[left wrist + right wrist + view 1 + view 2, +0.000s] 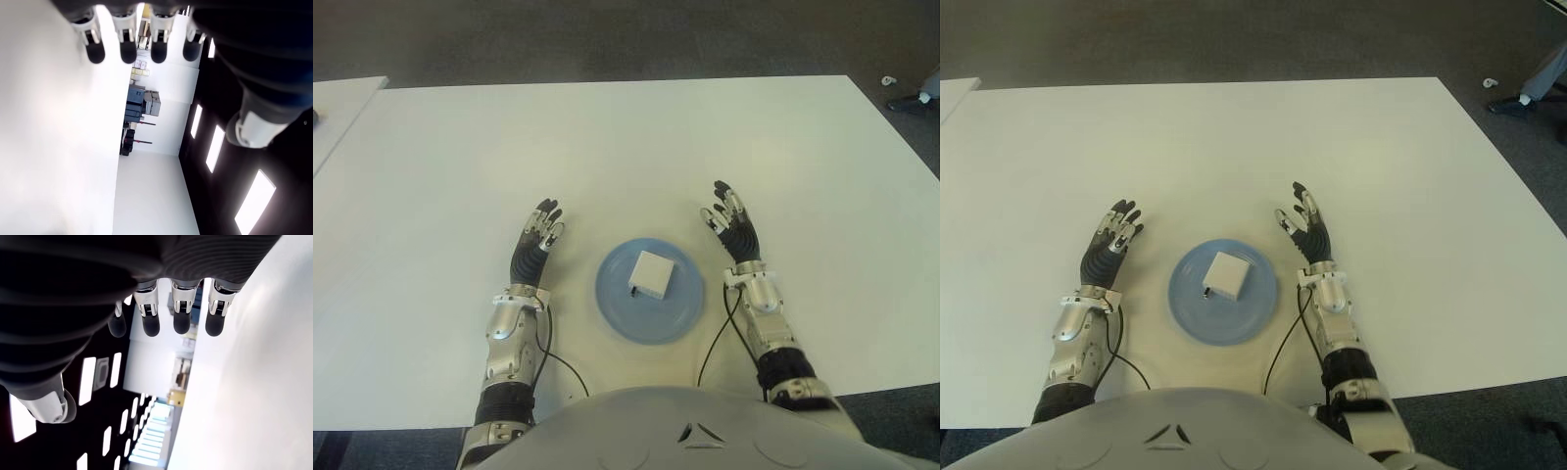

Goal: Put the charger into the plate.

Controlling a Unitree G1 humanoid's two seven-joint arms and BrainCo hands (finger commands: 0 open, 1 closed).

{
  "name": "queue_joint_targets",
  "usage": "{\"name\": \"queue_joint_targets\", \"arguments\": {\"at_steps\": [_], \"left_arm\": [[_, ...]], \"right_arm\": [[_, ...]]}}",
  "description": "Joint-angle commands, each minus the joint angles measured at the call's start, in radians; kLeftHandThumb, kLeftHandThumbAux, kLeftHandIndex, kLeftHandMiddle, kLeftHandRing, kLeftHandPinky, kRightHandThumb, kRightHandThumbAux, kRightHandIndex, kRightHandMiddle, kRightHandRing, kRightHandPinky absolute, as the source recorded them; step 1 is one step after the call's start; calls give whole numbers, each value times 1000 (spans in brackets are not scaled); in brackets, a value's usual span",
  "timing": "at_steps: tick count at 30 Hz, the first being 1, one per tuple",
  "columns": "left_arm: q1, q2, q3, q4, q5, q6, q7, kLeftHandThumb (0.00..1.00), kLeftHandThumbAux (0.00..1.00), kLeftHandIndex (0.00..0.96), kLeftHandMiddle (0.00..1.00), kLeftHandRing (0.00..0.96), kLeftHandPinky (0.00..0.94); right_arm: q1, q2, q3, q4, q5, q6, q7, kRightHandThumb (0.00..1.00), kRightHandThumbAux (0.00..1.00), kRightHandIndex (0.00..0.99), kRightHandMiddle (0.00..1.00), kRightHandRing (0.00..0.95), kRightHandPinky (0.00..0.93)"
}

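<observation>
The white charger (652, 275) lies in the blue plate (619, 308). The left hand (534, 244) is at nine o'clock, the right hand (732, 225) at three o'clock, both spread wide, holding nothing.

A white table (607, 147) stands on dark grey carpet (607, 39), another white table (337, 103) just beside it.

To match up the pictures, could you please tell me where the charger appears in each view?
Left eye view: charger lies in the blue plate, between both hands.
Right eye view: same, left of centre.
Left wrist view: not in it.
Right wrist view: not in it.
Shared landmark: the plate.
</observation>
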Motion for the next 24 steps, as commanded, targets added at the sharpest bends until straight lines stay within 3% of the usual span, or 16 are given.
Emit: {"name": "queue_joint_targets", "arguments": {"at_steps": [1,9,24], "left_arm": [[14,13,6,33,0,31,4,18,597,56,79,75,87],[5,27,10,41,-7,39,2,16,599,59,80,77,90],[-8,49,19,48,-26,55,-8,24,616,61,81,75,89]], "right_arm": [[182,29,24,-101,-13,111,-2,27,599,0,0,0,0],[220,57,25,-179,10,188,1,45,648,0,0,0,0],[280,86,27,-259,6,228,-16,108,645,0,0,0,0]]}}
